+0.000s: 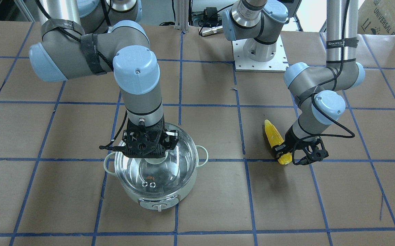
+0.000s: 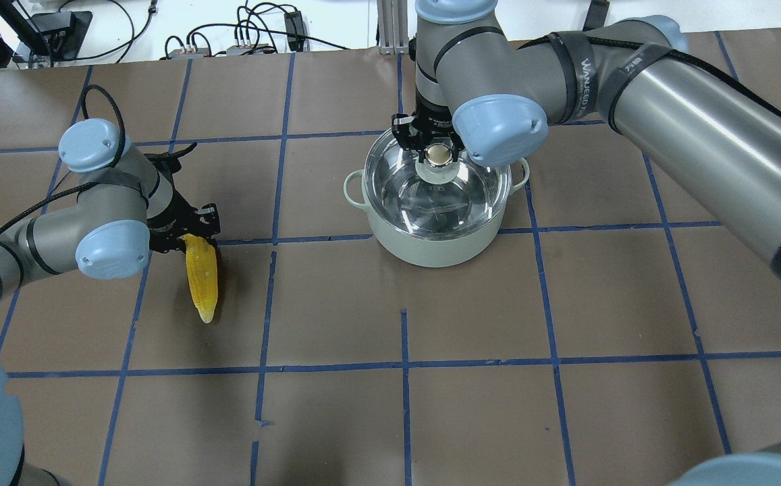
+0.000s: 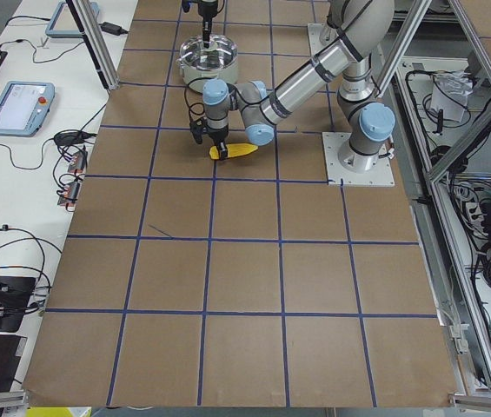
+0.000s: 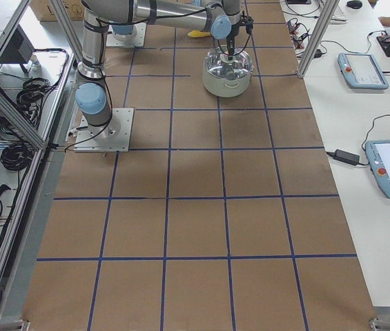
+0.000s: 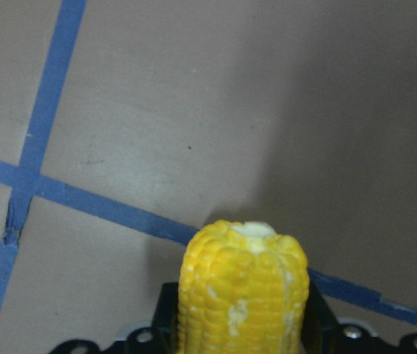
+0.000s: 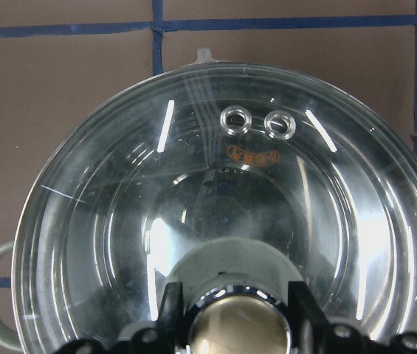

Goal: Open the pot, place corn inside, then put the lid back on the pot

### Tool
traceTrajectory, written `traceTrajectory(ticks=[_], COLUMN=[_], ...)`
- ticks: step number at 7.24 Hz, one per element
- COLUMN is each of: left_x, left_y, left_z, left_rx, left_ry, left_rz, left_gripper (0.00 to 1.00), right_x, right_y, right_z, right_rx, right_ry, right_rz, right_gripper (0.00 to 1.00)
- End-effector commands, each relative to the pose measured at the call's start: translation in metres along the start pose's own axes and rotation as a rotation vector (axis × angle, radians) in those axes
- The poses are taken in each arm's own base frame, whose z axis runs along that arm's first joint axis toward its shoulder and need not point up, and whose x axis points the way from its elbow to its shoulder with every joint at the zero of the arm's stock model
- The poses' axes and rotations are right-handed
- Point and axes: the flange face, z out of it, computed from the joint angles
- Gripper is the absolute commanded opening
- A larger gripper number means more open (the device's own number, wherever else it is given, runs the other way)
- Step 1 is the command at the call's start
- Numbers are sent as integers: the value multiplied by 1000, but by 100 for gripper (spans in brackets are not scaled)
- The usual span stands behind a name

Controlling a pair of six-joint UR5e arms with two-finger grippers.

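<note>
The pale mint pot [image 2: 431, 251] stands on the table with the glass lid [image 2: 461, 202] seated on it; its control knob panel [image 1: 158, 205] faces the front camera. My right gripper [image 2: 438, 155] is straight above it, fingers tight against both sides of the lid's knob [image 6: 238, 328]. The yellow corn [image 2: 202, 277] lies flat on the brown paper, well to the pot's left. My left gripper [image 2: 193, 235] is down at its thick end, and in the left wrist view the fingers are closing in on both sides of the cob [image 5: 243, 287].
Brown paper with a blue tape grid covers the table [image 2: 404, 405]. A white arm base plate [image 1: 260, 62] sits at the robot's side. Cables [image 2: 241, 40] lie beyond the far edge. Tablets [image 4: 364, 69] rest on a side bench.
</note>
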Motion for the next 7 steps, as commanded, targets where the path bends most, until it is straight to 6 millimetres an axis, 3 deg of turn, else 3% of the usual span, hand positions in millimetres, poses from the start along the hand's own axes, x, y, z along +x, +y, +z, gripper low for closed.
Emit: traceTrajectory(ticks=[1,4,6,7], left_x=[0,0,5,32], left_y=[-2,4,0,6], left_z=[-17,-57,-118,-163], left_rx=[25,51,21,20], left_ry=[-2,1,0,18], left_rz=[0,0,-14,-41], left_gripper=[16,16,16,16], right_x=[1,9,24,50], right_y=[2,16,17,12], right_z=[-12,-58,-109,-135], right_rx=[7,21,37,14], right_ry=[-5,-7,-4,7], right_rz=[1,4,-32,-38], right_gripper=[21,21,21,21])
